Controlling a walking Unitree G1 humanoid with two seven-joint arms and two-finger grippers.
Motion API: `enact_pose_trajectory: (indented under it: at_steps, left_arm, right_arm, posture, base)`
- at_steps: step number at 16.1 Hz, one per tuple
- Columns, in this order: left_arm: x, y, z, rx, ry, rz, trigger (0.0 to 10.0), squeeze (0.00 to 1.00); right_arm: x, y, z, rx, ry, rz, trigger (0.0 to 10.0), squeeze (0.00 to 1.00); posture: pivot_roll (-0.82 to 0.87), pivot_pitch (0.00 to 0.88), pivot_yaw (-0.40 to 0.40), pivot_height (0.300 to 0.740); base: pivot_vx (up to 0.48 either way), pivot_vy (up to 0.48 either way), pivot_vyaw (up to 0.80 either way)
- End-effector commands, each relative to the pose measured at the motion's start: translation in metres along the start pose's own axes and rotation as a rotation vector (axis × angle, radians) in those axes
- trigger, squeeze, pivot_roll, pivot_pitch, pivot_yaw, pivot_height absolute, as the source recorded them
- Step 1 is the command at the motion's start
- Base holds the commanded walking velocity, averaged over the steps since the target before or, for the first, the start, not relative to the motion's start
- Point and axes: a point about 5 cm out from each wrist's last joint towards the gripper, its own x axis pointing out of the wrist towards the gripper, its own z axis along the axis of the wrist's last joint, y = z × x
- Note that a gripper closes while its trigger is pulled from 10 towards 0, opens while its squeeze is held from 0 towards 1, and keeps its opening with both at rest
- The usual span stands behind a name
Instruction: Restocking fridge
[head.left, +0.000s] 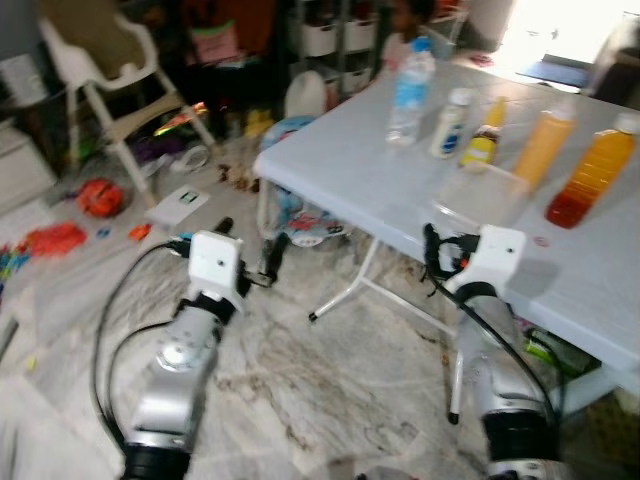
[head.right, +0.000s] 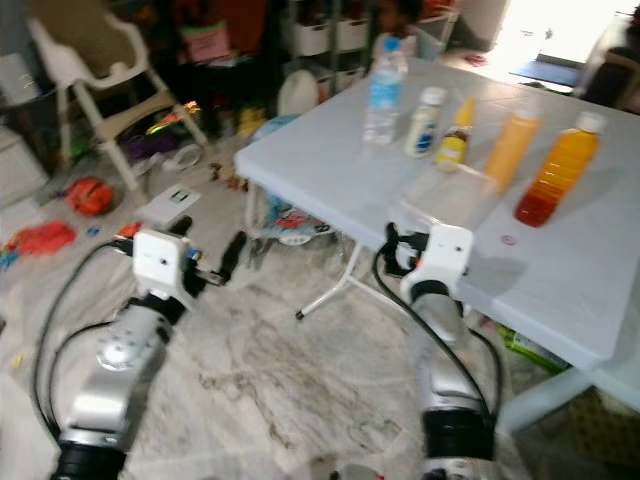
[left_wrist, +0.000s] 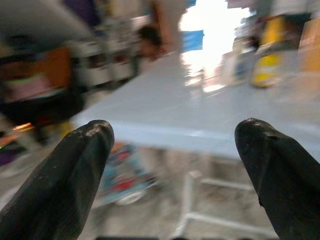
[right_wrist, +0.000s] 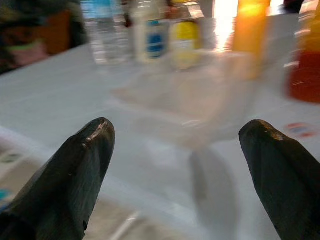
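Several bottles stand in a row on the pale folding table (head.left: 340, 150): a water bottle with a blue cap (head.left: 410, 90), a white bottle (head.left: 450, 124), a small yellow bottle (head.left: 482, 138), an orange juice bottle (head.left: 545, 148) and an amber bottle (head.left: 592, 170). A clear plastic container (right_wrist: 200, 100) lies in front of them. My right gripper (head.left: 432, 252) is open at the table's near edge, pointing at the container with nothing between its fingers. Left of the table my left gripper (head.left: 248, 243) hangs open and empty over the floor, facing the table edge (left_wrist: 200, 135).
The table's metal legs (head.left: 350, 290) stand between my arms. A white high chair (head.left: 110, 70), a red ball (head.left: 100, 197), scattered toys and a flat white box (head.left: 305, 95) clutter the marble floor at the back left. Shelves line the back wall.
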Motion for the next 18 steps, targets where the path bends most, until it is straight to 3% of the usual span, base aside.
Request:
enact_pose_trajectory:
  at_steps: [1, 5, 13, 18]
  left_arm:
    - [-0.0008, 0.0095, 0.0046, 0.031, -0.013, 0.021, 10.0, 0.0]
    - [-0.0007, 0.0096, 0.0047, 0.031, -0.014, 0.021, 10.0, 0.0]
    - [-0.0006, 0.0092, 0.0052, 0.03, -0.02, 0.019, 10.0, 0.0]
    - [-0.001, 0.0085, 0.0053, 0.031, -0.023, 0.016, 10.0, 0.0]
  right_arm:
    - [0.0016, 0.0101, 0.0083, 0.02, -0.035, 0.028, 10.0, 0.0]
    - [0.0011, 0.0121, 0.0101, 0.013, -0.049, 0.036, 10.0, 0.0]
    - [0.0023, 0.012, 0.0147, 0.01, -0.069, 0.028, 10.0, 0.0]
    - [0.0029, 0.0103, 0.0171, 0.007, -0.078, 0.008, 10.0, 0.0]
  posture:
    - [0.01, 0.0, -0.002, 0.74]
    - [0.01, 0.0, -0.002, 0.74]
    - [0.01, 0.0, -0.004, 0.74]
    - [0.01, 0.0, -0.004, 0.74]
  base:
    - [0.435, 0.0, -0.8]
    - [0.436, 0.0, -0.63]
    - [0.402, 0.0, 0.0]
    - [0.056, 0.0, 0.0]
